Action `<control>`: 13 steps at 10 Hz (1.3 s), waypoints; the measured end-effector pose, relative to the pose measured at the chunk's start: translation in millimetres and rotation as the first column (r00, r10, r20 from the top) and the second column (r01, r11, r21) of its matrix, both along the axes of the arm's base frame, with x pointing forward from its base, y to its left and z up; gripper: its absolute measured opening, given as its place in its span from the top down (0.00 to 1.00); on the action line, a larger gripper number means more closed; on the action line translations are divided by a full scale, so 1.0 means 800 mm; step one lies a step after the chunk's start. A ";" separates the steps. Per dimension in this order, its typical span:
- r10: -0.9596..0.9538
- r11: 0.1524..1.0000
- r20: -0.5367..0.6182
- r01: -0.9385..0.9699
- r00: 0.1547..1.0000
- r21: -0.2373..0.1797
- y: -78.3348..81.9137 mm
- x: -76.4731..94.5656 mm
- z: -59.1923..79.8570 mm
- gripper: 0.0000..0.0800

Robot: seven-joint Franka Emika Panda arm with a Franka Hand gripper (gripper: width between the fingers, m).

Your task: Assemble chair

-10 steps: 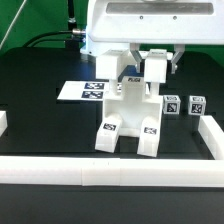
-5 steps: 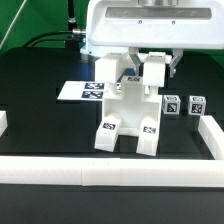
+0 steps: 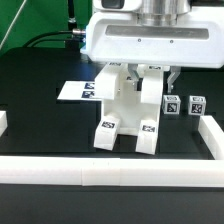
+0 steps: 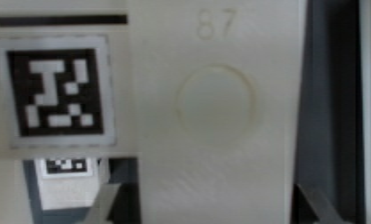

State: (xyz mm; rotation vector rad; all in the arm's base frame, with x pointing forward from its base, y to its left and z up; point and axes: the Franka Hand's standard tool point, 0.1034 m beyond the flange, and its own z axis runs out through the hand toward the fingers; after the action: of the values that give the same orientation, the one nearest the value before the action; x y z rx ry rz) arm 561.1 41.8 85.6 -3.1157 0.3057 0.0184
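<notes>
Inspection of the current state. The partly built chair (image 3: pixel 127 108) stands upright near the middle of the black worktop (image 3: pixel 40 125), resting on two blocky feet, each with a square tag on its top face. The arm's white hand housing (image 3: pixel 150 38) hangs directly above the chair and hides its upper end. The fingers (image 3: pixel 170 73) reach down beside the chair's top. We cannot tell whether they are spread, pressed together, or pinching the part.

Two small cubes (image 3: pixel 183 103) sit side by side on the worktop at the exterior view's right of the chair, apart from it. The marker board (image 3: pixel 76 90) lies flat behind the chair, toward the exterior view's left. A long white border rail (image 3: pixel 110 172) runs along the near edge.

The wrist view is filled by a white chair face at very close range, bearing a large tag (image 4: pixel 61 90), a raised "87" (image 4: pixel 214 22) and a faint circular mark (image 4: pixel 217 100).
</notes>
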 end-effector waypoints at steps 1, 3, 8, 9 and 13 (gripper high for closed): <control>0.000 1.000 0.003 0.000 1.000 -0.004 -0.001 0.000 -0.005 0.64; 0.001 1.000 0.015 -0.001 1.000 -0.010 -0.002 0.002 -0.011 0.64; 0.004 1.000 0.033 -0.004 0.999 -0.013 -0.003 0.007 -0.012 0.64; 0.002 1.000 0.033 -0.001 0.999 -0.013 -0.005 0.007 -0.012 0.51; 0.000 1.000 0.033 0.001 0.999 -0.013 -0.017 0.008 -0.012 0.22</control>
State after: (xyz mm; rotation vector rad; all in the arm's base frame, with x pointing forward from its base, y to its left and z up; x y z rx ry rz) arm 567.8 28.5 76.4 -3.1255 0.3072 -0.0353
